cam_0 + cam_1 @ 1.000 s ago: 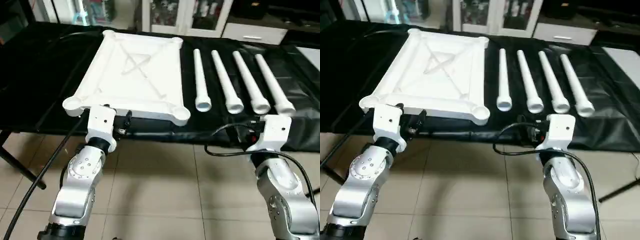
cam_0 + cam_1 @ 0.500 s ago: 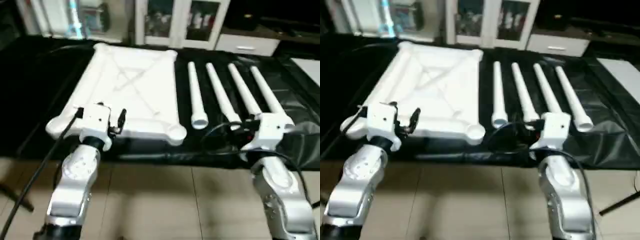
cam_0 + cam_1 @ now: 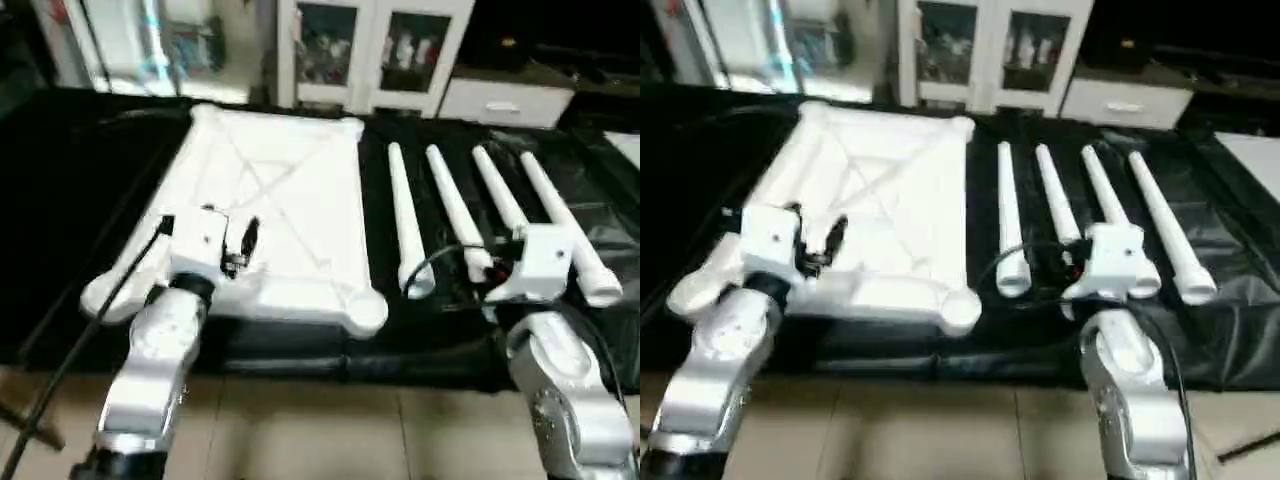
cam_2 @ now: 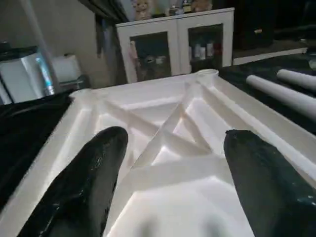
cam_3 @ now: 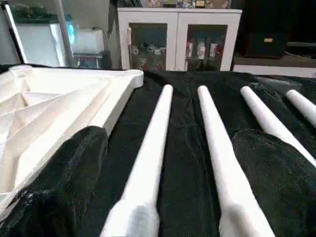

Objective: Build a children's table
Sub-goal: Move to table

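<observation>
Both arms have advanced over the counter's (image 3: 60, 200) near edge: left tool (image 4: 170, 168) spread wide above the tabletop (image 3: 290, 200), right tool (image 5: 170, 177) wide (empty) over two legs (image 5: 148, 148).

Black cloth (image 3: 70, 190) drapes the work table, creased and shiny at 3 o'clock. White cabinet (image 5: 177, 39) with two glass doors stands beyond the far edge at 12 o'clock, small items on its shelves too blurred to name. White drawer unit (image 3: 500, 100) at 1 o'clock. Beige floor tiles (image 3: 300, 430) at 6 o'clock.
</observation>
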Controlling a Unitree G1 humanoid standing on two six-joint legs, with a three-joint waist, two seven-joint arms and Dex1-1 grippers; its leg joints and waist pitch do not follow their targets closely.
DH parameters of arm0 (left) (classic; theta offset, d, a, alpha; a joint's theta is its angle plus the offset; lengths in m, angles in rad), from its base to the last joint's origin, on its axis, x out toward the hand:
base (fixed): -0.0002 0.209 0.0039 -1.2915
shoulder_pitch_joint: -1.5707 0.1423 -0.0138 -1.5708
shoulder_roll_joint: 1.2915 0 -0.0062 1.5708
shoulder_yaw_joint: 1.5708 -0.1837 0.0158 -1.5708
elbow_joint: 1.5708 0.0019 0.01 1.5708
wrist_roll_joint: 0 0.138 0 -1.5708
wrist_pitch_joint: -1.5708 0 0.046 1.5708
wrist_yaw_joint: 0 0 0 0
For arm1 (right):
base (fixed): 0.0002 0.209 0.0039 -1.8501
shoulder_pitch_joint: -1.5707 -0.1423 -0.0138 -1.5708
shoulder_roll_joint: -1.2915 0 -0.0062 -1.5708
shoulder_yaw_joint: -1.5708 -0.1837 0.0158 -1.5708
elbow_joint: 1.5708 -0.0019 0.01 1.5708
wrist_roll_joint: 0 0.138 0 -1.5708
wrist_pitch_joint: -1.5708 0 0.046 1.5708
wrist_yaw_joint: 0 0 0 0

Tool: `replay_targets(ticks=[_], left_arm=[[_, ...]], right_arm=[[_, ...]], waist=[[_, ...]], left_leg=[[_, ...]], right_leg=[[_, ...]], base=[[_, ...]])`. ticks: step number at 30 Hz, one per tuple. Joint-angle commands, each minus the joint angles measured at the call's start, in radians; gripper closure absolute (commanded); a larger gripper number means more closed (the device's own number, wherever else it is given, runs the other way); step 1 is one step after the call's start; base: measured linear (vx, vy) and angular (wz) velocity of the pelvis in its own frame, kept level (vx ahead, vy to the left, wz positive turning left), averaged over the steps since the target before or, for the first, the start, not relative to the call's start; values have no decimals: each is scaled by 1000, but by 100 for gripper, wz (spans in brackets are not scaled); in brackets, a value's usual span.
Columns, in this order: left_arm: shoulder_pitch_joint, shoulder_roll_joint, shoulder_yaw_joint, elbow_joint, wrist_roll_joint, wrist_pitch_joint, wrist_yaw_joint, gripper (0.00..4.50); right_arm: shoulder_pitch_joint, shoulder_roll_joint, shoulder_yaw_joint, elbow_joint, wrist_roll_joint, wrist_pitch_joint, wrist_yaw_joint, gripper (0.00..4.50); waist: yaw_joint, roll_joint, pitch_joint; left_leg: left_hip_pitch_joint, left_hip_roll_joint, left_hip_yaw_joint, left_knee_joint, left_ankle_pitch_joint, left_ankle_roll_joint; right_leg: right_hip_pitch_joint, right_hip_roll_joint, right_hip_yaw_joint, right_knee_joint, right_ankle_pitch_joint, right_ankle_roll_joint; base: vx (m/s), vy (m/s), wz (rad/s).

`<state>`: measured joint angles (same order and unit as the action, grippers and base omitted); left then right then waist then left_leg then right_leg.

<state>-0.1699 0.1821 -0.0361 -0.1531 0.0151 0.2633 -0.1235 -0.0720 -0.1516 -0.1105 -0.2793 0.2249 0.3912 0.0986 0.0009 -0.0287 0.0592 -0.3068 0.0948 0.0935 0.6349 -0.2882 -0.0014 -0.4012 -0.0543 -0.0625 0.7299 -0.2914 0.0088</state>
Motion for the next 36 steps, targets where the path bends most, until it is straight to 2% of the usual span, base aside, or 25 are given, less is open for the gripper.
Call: replay_targets(ticks=[1,2,3,4,5,6,7,8,9,10,11,12,13,14,15,16,17,18,20,21,23,26,27,31,36], left_arm=[[-13,-13,-26,-11,5,8,-3,94],[-13,-12,-27,-12,5,9,-4,94],[-13,-12,-27,-12,5,9,-4,94],[-12,-12,-27,-12,5,9,-4,94],[-12,-11,-28,-12,5,9,-6,94],[-12,-10,-29,-12,5,8,-8,94],[-12,-10,-29,-12,5,8,-9,94],[-13,-11,-29,-11,5,7,-9,94],[-13,-11,-29,-11,5,7,-9,94],[-13,-12,-32,-12,4,-1,-16,94],[-12,-17,-34,-16,-8,-5,-28,94],[-11,-18,-40,-19,-16,2,-41,94],[-11,-18,-40,-19,-16,2,-41,94],[-3,-9,-70,-29,-47,11,-107,94],[1,4,-92,-35,-66,10,-151,94],[1,4,-92,-35,-66,10,-151,94],[6,29,-123,-43,-83,1,-215,94],[9,46,-140,-47,-98,-2,-260,94],[10,72,-160,-47,-115,-18,-321,94],[7,98,-172,-42,-139,-37,-389,94],[-1,148,-183,-42,-186,-43,-511,75],[-19,240,-204,-38,-209,-12,-659,58],[-27,263,-212,-30,-204,-4,-687,54],[-91,363,-290,52,-175,-11,-855,16],[-208,381,-345,247,-75,-110,-909,5]], right_arm=[[6,-17,-30,-17,2,20,5,8],[6,-16,-32,-17,2,22,4,8],[6,-16,-32,-17,2,22,4,8],[6,-16,-33,-18,2,25,4,8],[6,-18,-32,-19,3,29,6,8],[6,-21,-31,-19,4,32,6,8],[6,-24,-29,-20,5,35,7,8],[6,-26,-28,-18,6,36,8,8],[6,-26,-28,-18,6,36,8,8],[6,-32,-24,-17,7,41,15,8],[6,-39,-23,-14,11,46,25,8],[6,-48,-23,-12,20,50,42,8],[6,-48,-23,-12,20,50,42,8],[8,-85,-12,-14,44,51,114,8],[7,-112,-1,-17,58,49,174,8],[7,-112,-1,-17,58,49,174,8],[14,-154,17,-23,72,45,247,8],[21,-181,27,-27,82,42,294,8],[29,-216,38,-32,101,44,356,8],[37,-249,48,-40,115,43,414,8],[48,-306,66,-54,137,48,504,8],[60,-391,90,-80,165,55,622,8],[61,-410,95,-84,172,58,647,8],[59,-523,121,-106,197,100,781,8],[36,-592,113,-109,236,134,857,8]], waist=[[-16,-5,-47],[-12,-29,-49],[37,-69,-60],[48,-54,-60],[58,-55,-53],[59,-48,-44],[65,-33,-34],[67,-6,-35],[51,45,-26],[51,45,-26],[-3,57,-64],[2,54,-67],[1,51,-73],[8,46,-74],[31,-3,-84],[31,-3,-84],[51,-41,-82],[57,-34,-83],[55,-19,-76],[48,-15,-66],[42,-6,-50],[38,-5,-27],[39,-1,-21],[45,-5,-17],[50,-8,-28]], left_leg=[[71,102,-45,-120,-53,335],[39,64,-18,-109,-112,300],[-39,-31,29,41,-169,210],[-60,-9,2,78,-115,164],[-117,9,-17,106,18,54],[-116,13,-17,105,44,34],[-107,28,-14,74,107,20],[-87,56,-5,-8,164,44],[-35,99,-16,-101,52,47],[-35,99,-16,-101,52,47],[75,197,-132,-131,-174,121],[76,196,-134,-104,-11,226],[81,189,-133,-83,167,286],[70,179,-121,-64,368,334],[16,117,-69,-9,705,316],[16,117,-69,-9,705,316],[-77,42,-21,-5,527,192],[-89,57,-21,-29,377,136],[-77,75,-22,-47,260,97],[-69,90,-25,-60,182,83],[-50,110,-21,-76,35,97],[-41,122,-5,-98,-199,50],[-29,126,4,-106,-306,-8],[-18,126,16,-114,-343,-55],[-35,130,21,-114,-199,-28]], right_leg=[[-33,-45,30,-96,129,-11],[16,-68,60,-143,105,-23],[135,-169,189,-240,-221,-78],[163,-222,216,-244,-308,-161],[194,-185,177,-221,-267,-253],[186,-180,164,-226,-243,-281],[164,-156,124,-242,-240,-332],[149,-113,69,-247,-306,-316],[125,-36,2,-225,-318,-224],[125,-36,2,-225,-318,-224],[20,5,-7,-49,-137,-107],[-14,-10,5,-28,-38,-36],[-35,-19,9,-23,8,-5],[-43,-27,17,-31,62,22],[-22,-82,75,-121,315,47],[-22,-82,75,-121,315,47],[57,-119,114,-117,597,-2],[79,-118,101,-114,660,-53],[75,-102,83,-120,553,-120],[72,-93,74,-131,398,-185],[60,-93,72,-150,160,-259],[50,-98,75,-175,-96,-255],[44,-102,75,-188,-238,-217],[35,-104,80,-204,-352,-155],[49,-108,77,-189,-168,-193]], base=[[140,-19,3],[147,-68,6],[147,-68,6],[170,-67,1],[167,-31,-8],[167,-31,-8],[156,-8,-4],[137,42,4],[137,42,4],[150,122,-1],[170,134,0],[170,134,0],[153,81,9],[124,52,0],[124,52,0],[0,0,0],[0,0,0],[0,0,0],[0,0,0],[0,0,0],[0,0,0],[-20,3,4],[-59,8,11],[-13,1,2],[0,0,0]])
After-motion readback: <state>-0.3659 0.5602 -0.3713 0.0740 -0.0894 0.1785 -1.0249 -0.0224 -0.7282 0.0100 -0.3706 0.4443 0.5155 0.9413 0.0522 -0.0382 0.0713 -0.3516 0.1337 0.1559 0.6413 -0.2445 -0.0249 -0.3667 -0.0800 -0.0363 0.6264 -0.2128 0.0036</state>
